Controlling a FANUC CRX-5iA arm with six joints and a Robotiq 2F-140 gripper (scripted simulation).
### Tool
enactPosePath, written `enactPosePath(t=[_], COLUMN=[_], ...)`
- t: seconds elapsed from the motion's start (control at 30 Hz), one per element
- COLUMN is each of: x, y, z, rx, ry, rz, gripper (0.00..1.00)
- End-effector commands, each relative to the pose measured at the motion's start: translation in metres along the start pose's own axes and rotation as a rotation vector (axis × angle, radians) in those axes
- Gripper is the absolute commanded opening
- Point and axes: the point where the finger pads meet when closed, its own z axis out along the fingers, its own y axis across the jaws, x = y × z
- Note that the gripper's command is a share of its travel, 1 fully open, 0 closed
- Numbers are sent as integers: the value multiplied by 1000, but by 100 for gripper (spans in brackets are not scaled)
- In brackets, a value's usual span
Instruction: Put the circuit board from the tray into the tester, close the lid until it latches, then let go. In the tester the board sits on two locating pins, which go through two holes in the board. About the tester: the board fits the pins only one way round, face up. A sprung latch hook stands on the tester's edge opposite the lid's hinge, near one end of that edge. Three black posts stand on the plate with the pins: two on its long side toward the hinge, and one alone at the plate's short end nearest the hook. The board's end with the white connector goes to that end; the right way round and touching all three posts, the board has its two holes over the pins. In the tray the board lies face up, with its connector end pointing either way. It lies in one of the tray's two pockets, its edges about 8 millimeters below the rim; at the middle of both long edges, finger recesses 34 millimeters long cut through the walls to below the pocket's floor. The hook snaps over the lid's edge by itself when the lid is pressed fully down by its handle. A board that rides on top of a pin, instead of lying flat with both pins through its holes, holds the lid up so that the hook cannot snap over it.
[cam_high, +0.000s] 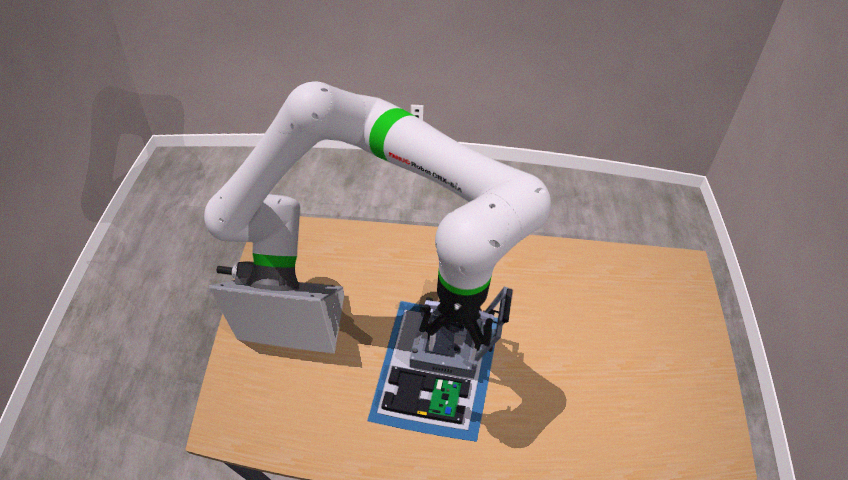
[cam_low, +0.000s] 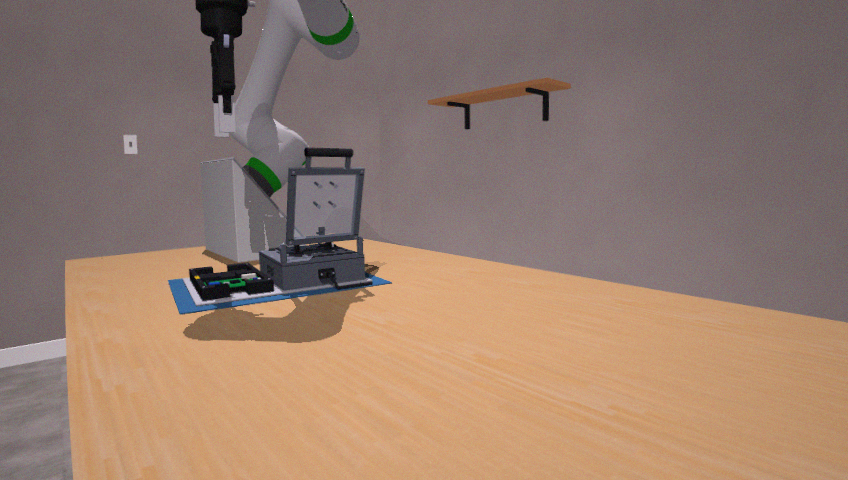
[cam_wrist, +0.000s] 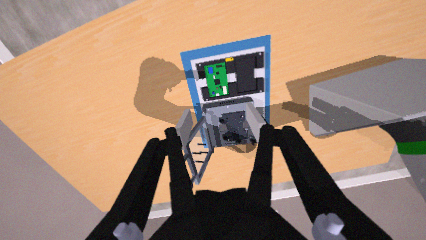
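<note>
The circuit board (cam_high: 445, 398) lies face up in the right-hand pocket of the black tray (cam_high: 406, 389), low in the middle of the top view, on a blue mat (cam_high: 380, 410) spread over the tabletop (cam_high: 595, 356); the pocket to its left holds nothing; the tester (cam_high: 443, 350) stands just above the tray in that view, its lid (cam_low: 324, 202) raised upright on its hinge with the handle (cam_low: 328, 152) at the top; the end effector (cam_wrist: 220, 135) hangs high above the tester, well apart from everything below, its fingers partly drawn in to a middling gap and holding nothing; in the wrist view the board appears in the upper middle of the frame, beyond the tester and a little left of the centre line between the two fingers; its long axis there runs nearly up and down the frame, so the long edges with their recesses face left and right, roughly in line with the direction in which the fingers close; the white connector is too small to place with certainty; the coming move appears to call for a shift toward the top of the wrist frame until the board sits centred between the fingers, and then a straight descent into the recesses; the open lid on the left of the wrist view stands well away from that path.
</note>
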Motion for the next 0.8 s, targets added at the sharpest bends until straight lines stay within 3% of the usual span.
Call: enactPosePath(t=[0.0,0.77], x=[0,0], y=[0,0], z=[0,0], rx=[0,0], ry=[0,0], rz=[77,779], gripper=[58,58])
